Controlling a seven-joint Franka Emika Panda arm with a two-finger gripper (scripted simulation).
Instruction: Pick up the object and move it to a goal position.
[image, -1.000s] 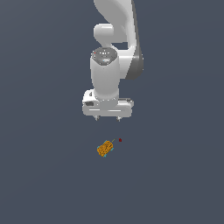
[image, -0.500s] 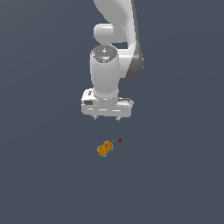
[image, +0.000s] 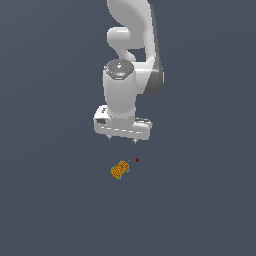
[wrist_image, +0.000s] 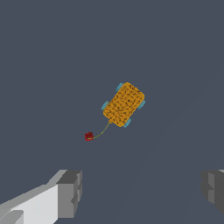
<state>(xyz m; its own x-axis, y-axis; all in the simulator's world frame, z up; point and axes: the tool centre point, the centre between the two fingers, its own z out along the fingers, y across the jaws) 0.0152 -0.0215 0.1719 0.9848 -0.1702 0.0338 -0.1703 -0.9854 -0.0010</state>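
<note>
The object (image: 119, 170) is a tiny orange-brown oblong block with cyan specks at its edges, lying on the dark grey floor; it also shows in the wrist view (wrist_image: 124, 104). The end piece of the object's string is a very tiny dark red dot just beside the block, toward the exterior view's right; it also shows in the wrist view (wrist_image: 89, 136), joined to the block by a thin line. My gripper (image: 122, 141) hangs above the block, apart from it. In the wrist view the gripper (wrist_image: 141, 192) is open and empty, its fingers (wrist_image: 70, 193) wide apart.
The white arm (image: 131, 60) rises above the gripper in the exterior view. Flat dark grey floor (image: 200, 200) lies all around.
</note>
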